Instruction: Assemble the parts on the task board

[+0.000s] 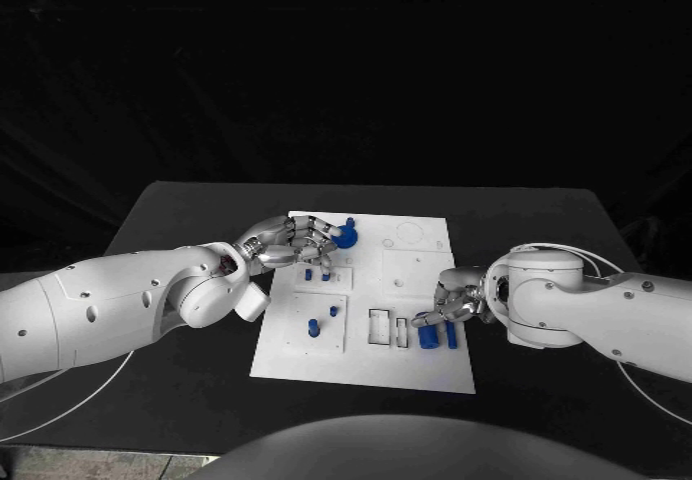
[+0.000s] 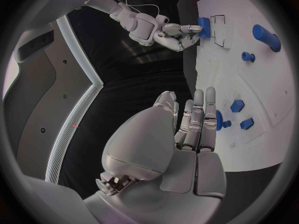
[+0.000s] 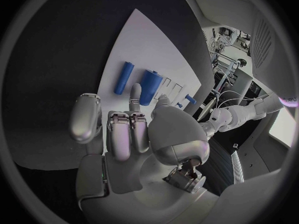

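The black table [image 1: 188, 215] carries a flat white task board [image 1: 418, 270] lying lengthwise toward the robot, matte and rectangular, with shallow recessed panels and faint circular outlines near its far edge. Small blue parts are scattered over it.

The left hand [image 1: 289, 240] reaches over the board's far left corner, silver fingers extended together and slightly curled. A round blue gear-like part [image 1: 346, 236] sits right at its fingertips; from the left wrist view that blue gear [image 2: 219, 120] is touching the fingers, but whether it is truly pinched or only pressed against I cannot tell. Just beside it lie two small blocky blue pieces [image 2: 237, 105], and on the near left panel stand a short blue peg [image 1: 315, 326] and a smaller stud [image 1: 335, 311].

The right hand [image 1: 454, 300] comes in over the board's right edge, near the front. Its fingers are curled downward, one fingertip resting on or against a thick blue cylinder [image 3: 150, 87], smooth and rounded, lying beside a slimmer blue rod [image 3: 123, 78]. It does not look closed around either one. Next to the cylinders are two narrow rectangular slots [image 1: 379, 327] cut into the board.

The two white arms, glossy and bulky, flank the board and hide part of its left and right edges.
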`<state>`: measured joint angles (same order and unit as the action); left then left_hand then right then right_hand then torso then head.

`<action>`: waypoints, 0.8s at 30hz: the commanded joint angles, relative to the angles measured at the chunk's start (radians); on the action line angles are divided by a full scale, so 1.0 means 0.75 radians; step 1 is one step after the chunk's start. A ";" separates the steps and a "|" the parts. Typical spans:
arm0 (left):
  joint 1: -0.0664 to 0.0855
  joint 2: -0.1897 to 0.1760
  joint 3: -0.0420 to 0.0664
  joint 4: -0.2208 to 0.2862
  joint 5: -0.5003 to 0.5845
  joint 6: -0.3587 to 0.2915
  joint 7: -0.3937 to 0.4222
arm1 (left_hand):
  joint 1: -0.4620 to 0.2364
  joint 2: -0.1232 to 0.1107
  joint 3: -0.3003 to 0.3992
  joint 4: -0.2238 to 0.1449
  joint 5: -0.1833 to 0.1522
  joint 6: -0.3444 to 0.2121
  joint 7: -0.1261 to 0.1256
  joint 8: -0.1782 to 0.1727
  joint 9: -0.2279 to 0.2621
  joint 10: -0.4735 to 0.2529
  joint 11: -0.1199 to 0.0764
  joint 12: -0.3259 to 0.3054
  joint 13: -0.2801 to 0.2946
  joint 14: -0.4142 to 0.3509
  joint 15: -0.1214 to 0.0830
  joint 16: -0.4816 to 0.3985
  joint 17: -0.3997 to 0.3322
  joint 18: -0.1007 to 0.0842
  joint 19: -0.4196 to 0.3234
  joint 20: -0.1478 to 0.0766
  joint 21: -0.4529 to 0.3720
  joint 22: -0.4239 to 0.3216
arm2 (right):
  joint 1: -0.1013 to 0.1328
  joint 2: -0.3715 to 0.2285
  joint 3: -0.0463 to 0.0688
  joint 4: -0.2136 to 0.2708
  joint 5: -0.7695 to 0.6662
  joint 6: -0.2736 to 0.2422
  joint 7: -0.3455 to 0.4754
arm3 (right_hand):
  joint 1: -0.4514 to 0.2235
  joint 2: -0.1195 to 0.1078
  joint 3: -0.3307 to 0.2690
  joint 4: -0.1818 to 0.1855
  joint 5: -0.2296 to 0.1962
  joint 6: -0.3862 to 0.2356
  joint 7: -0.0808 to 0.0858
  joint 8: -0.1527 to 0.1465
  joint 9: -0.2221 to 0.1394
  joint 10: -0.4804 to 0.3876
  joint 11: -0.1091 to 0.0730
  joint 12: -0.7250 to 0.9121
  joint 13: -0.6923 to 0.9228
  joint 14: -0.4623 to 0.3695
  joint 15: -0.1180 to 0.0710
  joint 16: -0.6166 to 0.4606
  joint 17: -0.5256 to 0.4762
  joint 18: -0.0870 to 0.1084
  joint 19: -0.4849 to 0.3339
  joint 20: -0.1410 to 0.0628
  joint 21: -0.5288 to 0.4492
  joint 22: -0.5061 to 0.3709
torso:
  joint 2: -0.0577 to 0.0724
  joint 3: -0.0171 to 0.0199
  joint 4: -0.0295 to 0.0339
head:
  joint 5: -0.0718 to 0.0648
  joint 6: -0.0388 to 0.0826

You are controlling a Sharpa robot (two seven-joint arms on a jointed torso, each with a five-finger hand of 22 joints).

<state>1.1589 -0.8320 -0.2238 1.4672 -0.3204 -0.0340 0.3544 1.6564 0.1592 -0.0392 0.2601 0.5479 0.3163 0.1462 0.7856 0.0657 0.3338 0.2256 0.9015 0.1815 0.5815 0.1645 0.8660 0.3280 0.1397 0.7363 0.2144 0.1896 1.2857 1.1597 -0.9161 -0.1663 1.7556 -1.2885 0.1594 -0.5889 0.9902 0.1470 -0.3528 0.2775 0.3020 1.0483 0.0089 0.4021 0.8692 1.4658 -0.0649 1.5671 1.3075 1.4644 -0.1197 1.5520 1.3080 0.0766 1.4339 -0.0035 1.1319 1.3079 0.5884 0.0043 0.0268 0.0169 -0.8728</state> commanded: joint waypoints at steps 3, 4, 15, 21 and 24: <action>-0.001 0.004 0.001 0.000 -0.001 0.031 0.013 | 0.013 -0.005 0.010 -0.002 0.007 0.008 0.006 -0.009 -0.001 0.011 -0.003 -0.009 -0.003 0.010 0.001 -0.008 -0.003 -0.019 -0.007 -0.001 0.008 0.003 | -0.004 0.009 0.000 -0.007 -0.025 0.030 -0.036 | 0.012 0.003 -0.012 0.006 -0.014 0.013 0.001 0.005 0.005 0.140 0.008 0.005 0.351 0.129 0.009 -0.008 0.292 0.016 -0.005 0.003 -0.013 0.186 | 0.000 0.0000 0.0012 | 0.002 0.000; -0.001 0.004 0.001 -0.001 -0.001 0.032 0.013 | 0.013 -0.005 0.010 -0.002 0.007 0.008 0.006 -0.009 -0.001 0.011 -0.003 -0.009 -0.003 0.010 0.001 -0.008 -0.003 -0.019 -0.007 -0.001 0.008 0.003 | -0.005 0.011 0.000 -0.008 -0.026 0.033 -0.039 | 0.010 0.004 -0.013 0.008 -0.019 0.015 0.000 0.006 0.006 0.140 0.008 0.005 0.351 0.129 0.009 -0.009 0.291 0.017 -0.004 0.004 -0.014 0.186 | -0.001 0.0000 0.0010 | 0.002 0.000; -0.001 0.004 0.001 -0.003 -0.001 0.041 0.005 | 0.013 -0.006 0.012 -0.001 0.007 0.007 0.006 -0.011 -0.001 0.013 -0.003 -0.010 -0.004 0.011 0.001 -0.008 -0.003 -0.019 -0.008 -0.001 0.008 0.005 | -0.016 0.032 0.000 -0.020 -0.030 0.052 -0.040 | 0.075 -0.007 -0.009 -0.035 -0.045 0.018 -0.002 0.007 0.017 0.140 0.006 0.005 0.351 0.127 0.007 -0.014 0.283 0.019 -0.002 0.003 -0.030 0.183 | -0.001 -0.0001 0.0001 | 0.004 0.000; -0.001 0.002 0.001 -0.002 -0.001 0.043 -0.002 | 0.013 -0.007 0.015 -0.001 0.008 0.006 0.005 -0.012 -0.001 0.016 -0.002 -0.011 -0.005 0.012 0.001 -0.009 -0.004 -0.020 -0.008 -0.001 0.009 0.007 | -0.020 0.043 0.000 -0.022 -0.034 0.054 -0.023 | 0.256 -0.027 0.082 -0.154 0.191 -0.002 -0.013 0.001 0.031 0.140 -0.003 0.005 0.351 0.126 -0.002 -0.017 0.278 0.021 0.000 -0.005 -0.046 0.180 | 0.000 0.0003 0.0000 | 0.000 0.000; -0.001 0.000 0.001 -0.001 -0.001 0.044 -0.005 | 0.013 -0.007 0.016 -0.001 0.008 0.006 0.005 -0.013 -0.001 0.017 -0.002 -0.012 -0.005 0.012 0.001 -0.009 -0.004 -0.020 -0.009 -0.001 0.009 0.008 | -0.022 0.049 0.000 -0.024 -0.034 0.054 -0.014 | 0.322 -0.052 0.132 -0.193 0.410 -0.024 -0.021 0.005 0.052 0.140 -0.011 0.005 0.351 0.126 -0.008 -0.019 0.276 0.022 0.001 -0.011 -0.055 0.179 | 0.000 0.0003 0.0011 | 0.000 0.000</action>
<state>1.1588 -0.8328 -0.2238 1.4644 -0.3204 -0.0230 0.3492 1.6604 0.1551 -0.0338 0.2602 0.5479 0.3163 0.1462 0.7805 0.0658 0.3397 0.2244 0.8973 0.1786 0.5815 0.1645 0.8660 0.3265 0.1397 0.7363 0.2144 0.1896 1.2903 1.1481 -0.8810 -0.1626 1.7416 -1.3001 0.1796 -0.6057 1.1780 0.0943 -0.3052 0.1803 0.5693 1.0357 0.0067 0.3992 0.9007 1.4654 -0.0619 1.5682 1.3088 1.4645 -0.1195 1.5442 1.3078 0.0767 1.4340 -0.0035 1.0937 1.3076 0.5878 0.0043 0.0271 0.0174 -0.8728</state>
